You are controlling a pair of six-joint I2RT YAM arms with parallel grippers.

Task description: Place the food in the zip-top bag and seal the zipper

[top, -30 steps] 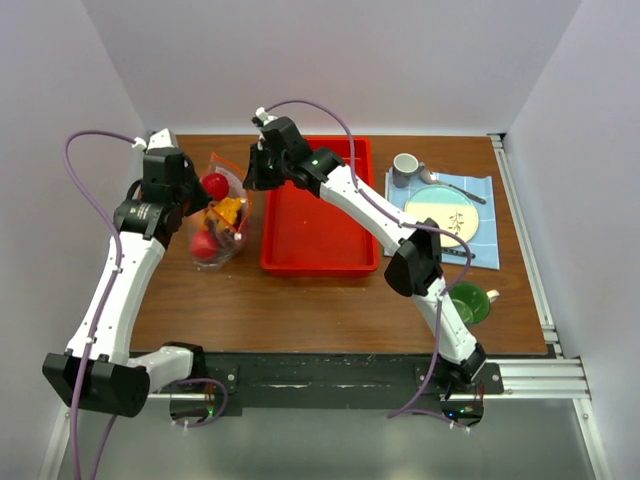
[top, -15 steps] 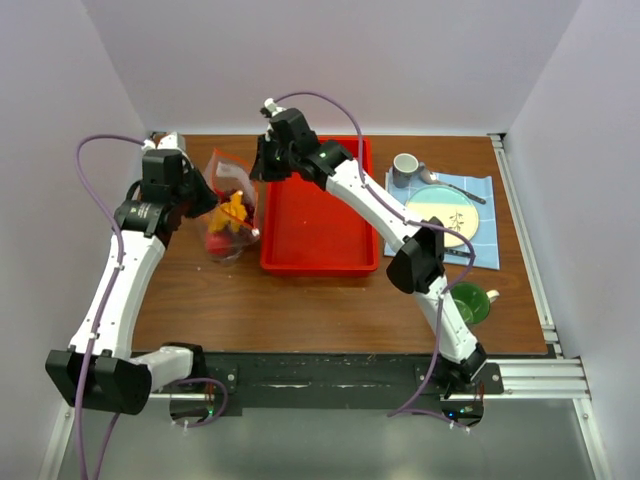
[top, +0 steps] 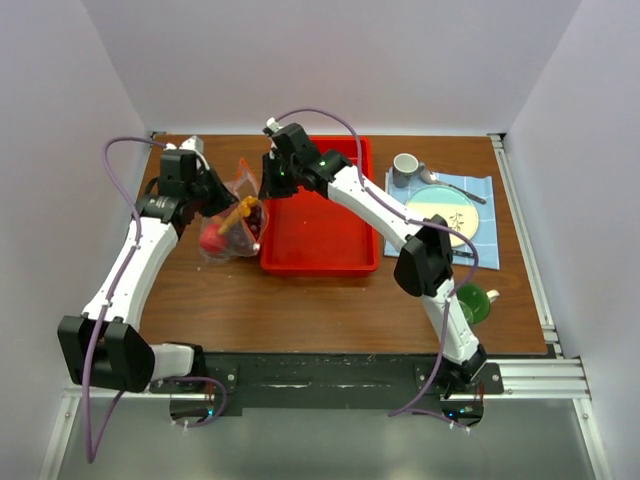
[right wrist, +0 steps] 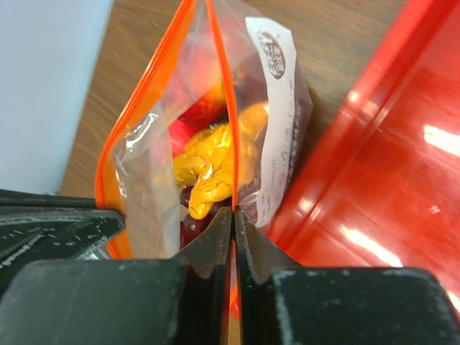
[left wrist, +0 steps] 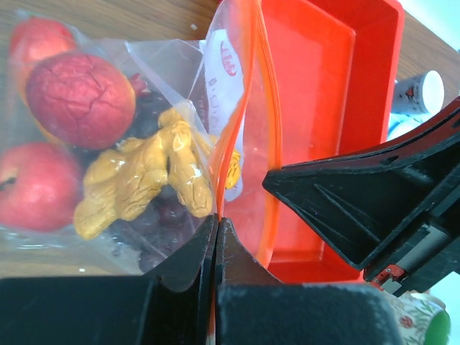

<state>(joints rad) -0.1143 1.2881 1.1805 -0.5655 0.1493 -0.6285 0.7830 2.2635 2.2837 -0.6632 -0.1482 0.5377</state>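
Both arms have drawn inward since the earlier top views: the left end effector (left wrist: 215, 224) has travelled toward the red tray (top: 320, 235), the right end effector (right wrist: 233, 215) has pulled slightly back toward it, and the zip-top bag (top: 228, 232) has shifted with them. It now hangs between the two, just beside the tray's left wall.

Findings:
- Left end effector: fingers pressed together, clamped on the zipper (left wrist: 238, 122).
- Right end effector: fingers likewise together, clamped on the opposite orange-red lip, as its wrist view shows.
- Food is inside the bag: red fruits (left wrist: 79, 97), the yellow-orange cluster (left wrist: 140, 176) and dark grape bunches (left wrist: 162, 219) are visible through the plastic. The orange wedge cannot be picked out. No loose pieces show on the tabletop (top: 300, 300) or in the tray.
- In the right wrist view the two zipper lips bow apart between the grip points, so the mouth is not yet closed.

Assessment: filling appears complete; the sealing step is in hand. The two grips hold opposite lips apart, which probably explains the gaping.

Surroundings: a blue mat (top: 487, 225) carrying a plate (top: 445, 215), a mug (top: 405, 168), a spoon (top: 455, 187) and a green cup (top: 468, 303) lie well apart on the right and do not interfere. The tray wall, next to the bag, and the nearness of the two end effectors are the only likely obstructions.
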